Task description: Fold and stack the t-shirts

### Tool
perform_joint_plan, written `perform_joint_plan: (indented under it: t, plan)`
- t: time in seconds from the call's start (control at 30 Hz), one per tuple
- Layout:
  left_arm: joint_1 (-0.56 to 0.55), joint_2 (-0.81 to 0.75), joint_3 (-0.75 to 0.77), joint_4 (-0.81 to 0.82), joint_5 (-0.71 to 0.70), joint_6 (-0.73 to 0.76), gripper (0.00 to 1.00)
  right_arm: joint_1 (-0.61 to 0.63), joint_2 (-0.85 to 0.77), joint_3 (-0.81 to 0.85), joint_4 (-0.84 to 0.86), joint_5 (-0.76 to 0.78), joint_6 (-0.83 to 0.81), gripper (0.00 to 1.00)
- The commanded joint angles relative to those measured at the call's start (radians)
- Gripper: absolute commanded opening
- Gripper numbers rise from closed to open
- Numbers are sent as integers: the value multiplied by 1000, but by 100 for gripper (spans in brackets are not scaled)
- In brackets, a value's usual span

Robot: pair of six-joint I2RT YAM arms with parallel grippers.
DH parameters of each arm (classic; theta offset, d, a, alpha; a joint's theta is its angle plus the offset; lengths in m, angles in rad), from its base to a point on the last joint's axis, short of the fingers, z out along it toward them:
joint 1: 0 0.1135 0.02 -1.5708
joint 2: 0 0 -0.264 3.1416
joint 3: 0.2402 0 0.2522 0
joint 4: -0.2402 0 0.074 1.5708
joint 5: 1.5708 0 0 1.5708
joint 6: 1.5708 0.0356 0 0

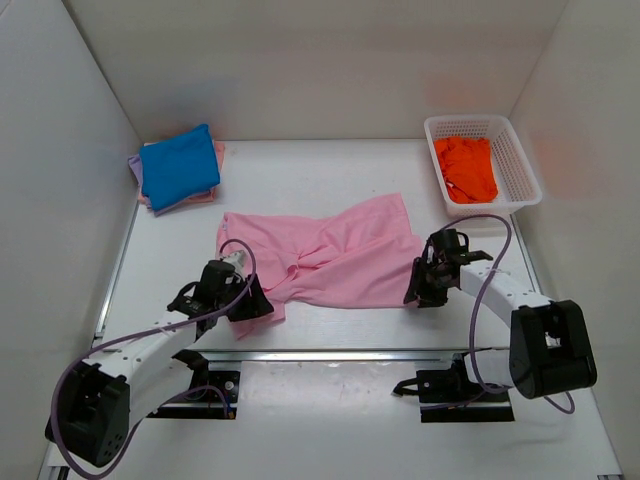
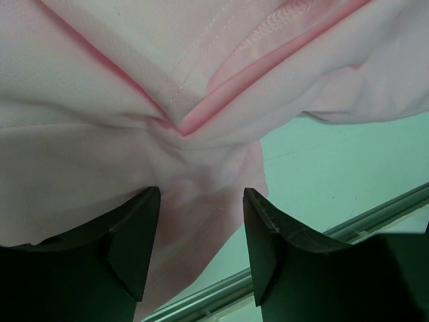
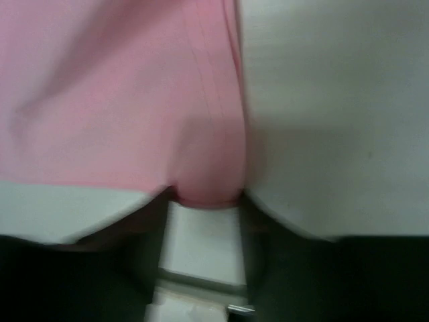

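In the top view we see the pink t-shirt (image 1: 330,260) lying spread but crumpled in the middle of the desk (image 1: 300,170), with a twist of folds near its centre; it is not folded yet. The left jaws are at the lower left corner of this shirt. In the left wrist view they stand apart with pink cloth lying under and between them, so we judge them wide and not gripping. The right jaws are at the right edge of the shirt. The right wrist view is blurred, but there the two sides are nearly shut and closing, with the hem in the narrow gap between them. In the upper left of the top view there is a finished pile: the blue t-shirt (image 1: 180,165) lies folded on top, and the edge of a lavender t-shirt (image 1: 134,168) shows under it. In the upper right, the orange t-shirt (image 1: 466,168) lies bunched inside the white basket (image 1: 520,165). We judge the task about half done: the pile is started, the pink shirt must be folded and placed on it, and the orange one is not yet taken out.
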Motion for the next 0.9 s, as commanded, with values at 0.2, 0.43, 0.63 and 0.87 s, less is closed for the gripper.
perform_joint_plan:
  t: [0.2,0.43,0.63,0.87]
  plan:
    - [35,144,64,61,-45,65,65,-54,93,45,72,55,-6,0]
    - [15,468,322,4,-13,153,69,-356,135,156,60,63,-104,0]
    - [-17,312,241,-16,27,102,74,-364,202,168,77,36,-110,0]
    - [27,98,141,10,-20,85,75,-309,214,151,124,7,-85,1]
